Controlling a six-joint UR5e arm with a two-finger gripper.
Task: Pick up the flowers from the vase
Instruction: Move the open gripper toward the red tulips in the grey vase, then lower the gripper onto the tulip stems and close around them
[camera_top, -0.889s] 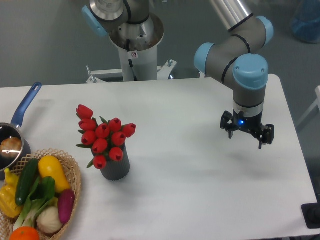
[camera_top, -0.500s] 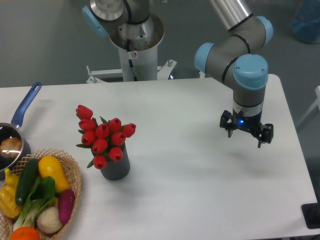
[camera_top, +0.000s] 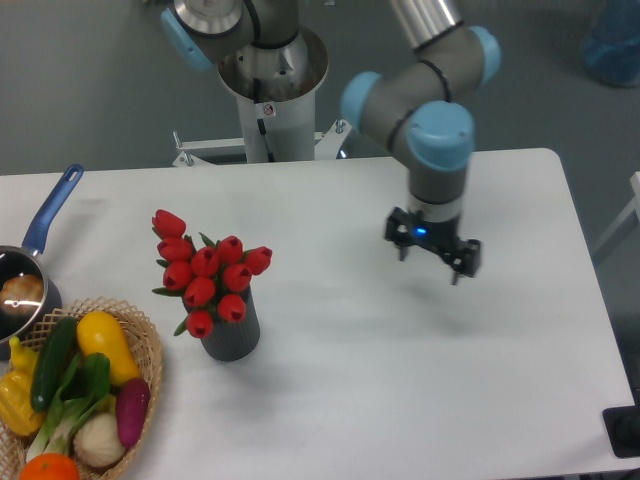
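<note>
One hand (camera_top: 430, 262) nearer the flowers (camera_top: 207, 271)

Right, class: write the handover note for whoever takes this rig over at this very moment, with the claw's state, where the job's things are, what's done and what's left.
Claw: open, empty, hanging above the table, well right of the flowers.
Flowers: red tulips upright in the dark grey vase, which stands left of centre beside the wicker basket.
Done: nothing grasped yet.
Left: bring the claw over the bunch, close on it, lift it clear of the vase, probably without tipping it.
</note>
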